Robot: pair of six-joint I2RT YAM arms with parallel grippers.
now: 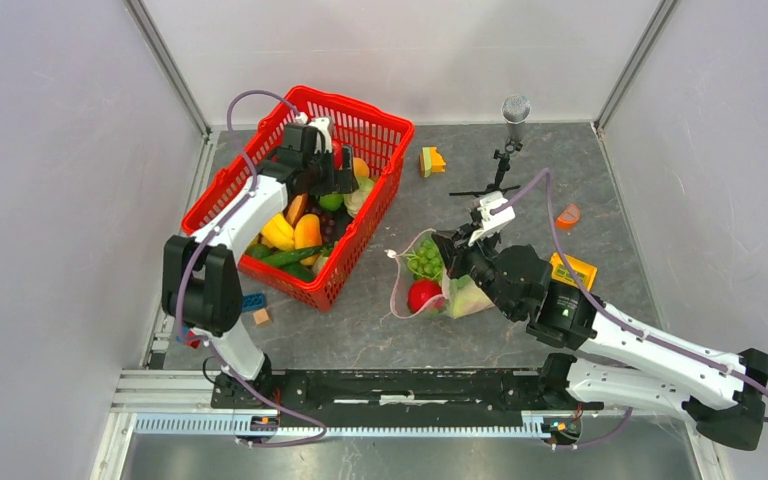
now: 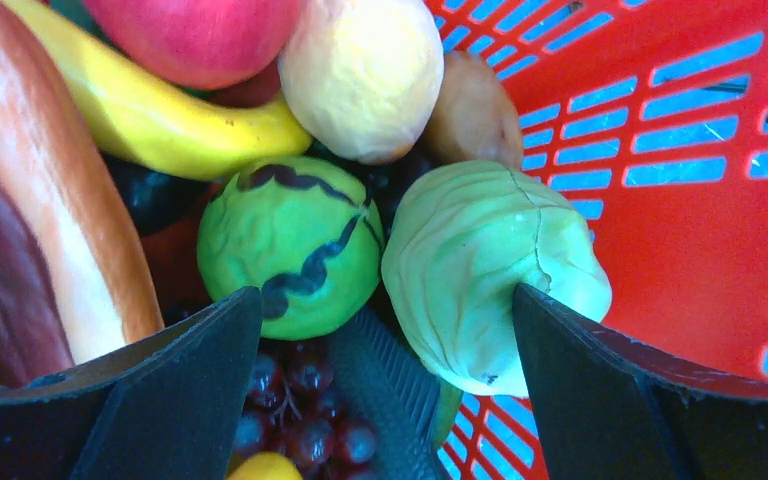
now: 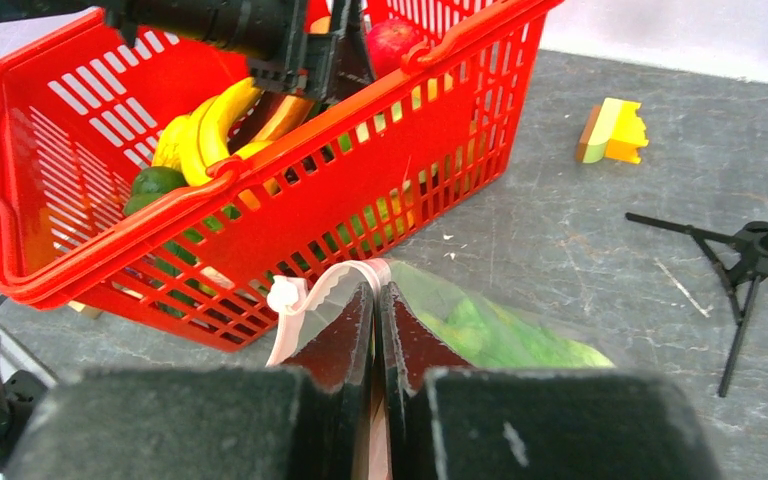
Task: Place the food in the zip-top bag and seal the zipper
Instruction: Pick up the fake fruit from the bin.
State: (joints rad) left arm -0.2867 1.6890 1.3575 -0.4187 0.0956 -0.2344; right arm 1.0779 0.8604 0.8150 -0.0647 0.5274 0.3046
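Top external view: found left gripper (image 1: 340, 183) lowered inside red basket (image 1: 355, 100). Found right gripper (image 1: 442, 248) at mouth of zip-top bag (image 1: 405, 285), held upright just beside basket. Noted red round fruit (image 1: 423, 295) already inside bag, just beside right gripper's fingertips.

Left wrist view: confirmed left gripper spread wide, gripping nothing. Recorded pale green lettuce (image 2: 485, 270) close against one finger and green striped melon (image 2: 290, 255) by the other. Logged dark grapes (image 2: 300, 410) low between the fingers. Logged banana (image 2: 160, 120) and red apple (image 2: 195, 35) farther out beyond the tips.

Right wrist view: confirmed right gripper closed, pinching pink zipper (image 3: 320, 290) at its fingertips. Noted white slider (image 3: 285, 295) just left of the tips and leafy green (image 3: 500, 335) showing through clear bag just right of them. Placed basket straight ahead, beyond the fingertips.
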